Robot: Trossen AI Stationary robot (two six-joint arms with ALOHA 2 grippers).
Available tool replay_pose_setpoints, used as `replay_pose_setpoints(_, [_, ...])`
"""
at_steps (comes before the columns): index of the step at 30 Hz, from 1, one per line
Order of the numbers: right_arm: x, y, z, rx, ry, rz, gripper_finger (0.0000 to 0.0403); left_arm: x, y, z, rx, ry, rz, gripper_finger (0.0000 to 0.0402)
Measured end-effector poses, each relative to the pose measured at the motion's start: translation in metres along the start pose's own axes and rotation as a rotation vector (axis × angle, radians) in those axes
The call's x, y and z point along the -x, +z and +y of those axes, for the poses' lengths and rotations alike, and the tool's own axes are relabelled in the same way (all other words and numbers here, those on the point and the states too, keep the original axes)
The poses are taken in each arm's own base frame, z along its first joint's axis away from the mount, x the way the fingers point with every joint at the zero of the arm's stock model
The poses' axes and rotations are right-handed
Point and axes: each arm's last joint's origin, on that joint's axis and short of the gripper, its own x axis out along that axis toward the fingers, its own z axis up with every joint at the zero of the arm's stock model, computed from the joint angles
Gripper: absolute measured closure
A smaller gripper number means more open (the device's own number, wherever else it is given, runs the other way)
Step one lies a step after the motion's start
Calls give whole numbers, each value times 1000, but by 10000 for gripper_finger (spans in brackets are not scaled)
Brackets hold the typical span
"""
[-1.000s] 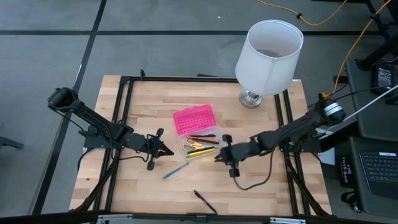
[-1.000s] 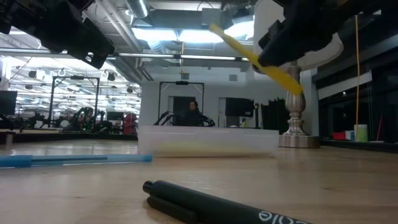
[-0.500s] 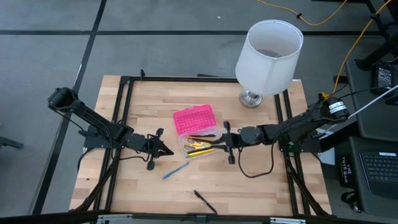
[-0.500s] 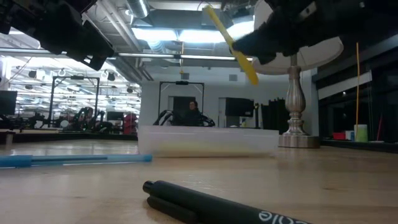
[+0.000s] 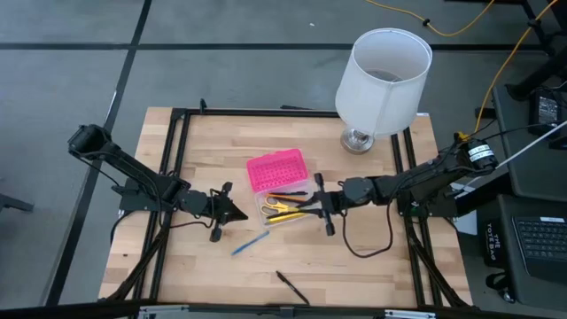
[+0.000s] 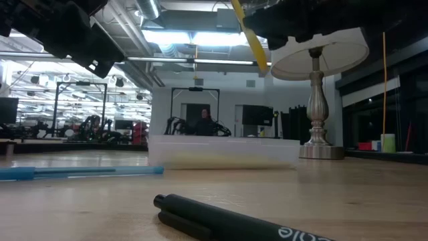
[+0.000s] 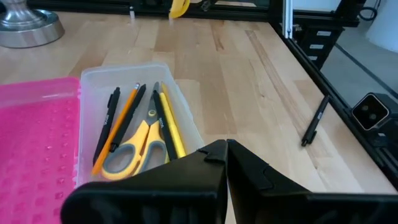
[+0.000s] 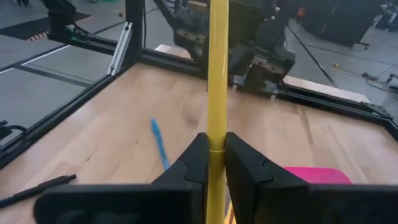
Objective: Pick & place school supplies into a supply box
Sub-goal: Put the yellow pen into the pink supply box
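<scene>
The supply box stands mid-table, its clear base point(image 5: 285, 206) next to the pink lid point(image 5: 276, 170) lying open on its far side. Inside the base point(image 7: 134, 118) lie black, orange and yellow pens and yellow-handled scissors point(image 7: 134, 149). My right gripper point(image 5: 321, 204) hovers at the base's right end, shut on a yellow pen point(image 8: 217, 74). My left gripper point(image 5: 232, 213) waits shut, left of the box. A blue pen point(image 5: 251, 242) and a black pen point(image 5: 291, 286) lie flat on the table. My right gripper pinches the yellow pen's shaft point(image 8: 217, 124) between its two fingers point(image 8: 198, 155), coming about level from the table's right. The pen is lifted clear and slants steeply point(image 6: 251, 37) above the box base point(image 6: 224, 150), its free end toward the left arm.
A white-shaded lamp point(image 5: 383, 78) on a metal foot point(image 5: 357, 139) stands at the far right. Black frame bars point(image 5: 177, 159) run along the table's edges. The blue pen point(image 6: 80, 172) and black pen point(image 6: 234, 221) lie on the near side of the box.
My right gripper, still shut on the yellow pen, has moved from the near right of the box toward the far edge to the base's right end, and has risen. The pen has tipped from a shallow slant to a steeper one.
</scene>
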Motion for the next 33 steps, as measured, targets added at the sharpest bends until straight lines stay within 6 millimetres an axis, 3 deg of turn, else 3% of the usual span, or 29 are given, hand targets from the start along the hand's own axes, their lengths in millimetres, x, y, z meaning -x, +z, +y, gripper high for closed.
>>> replay_pose_setpoints(8, [-6,10,-6,7,10,141,362,0,0,0,-1,1,0,398])
replay_pose_setpoints(20, [-12,11,-43,-38,-78,299,363,0,0,0,-136,11,-2,398])
replay_pose_setpoints(33, [-60,-23,-46,-40,-34,604,362,0,0,0,-143,11,-2,398])
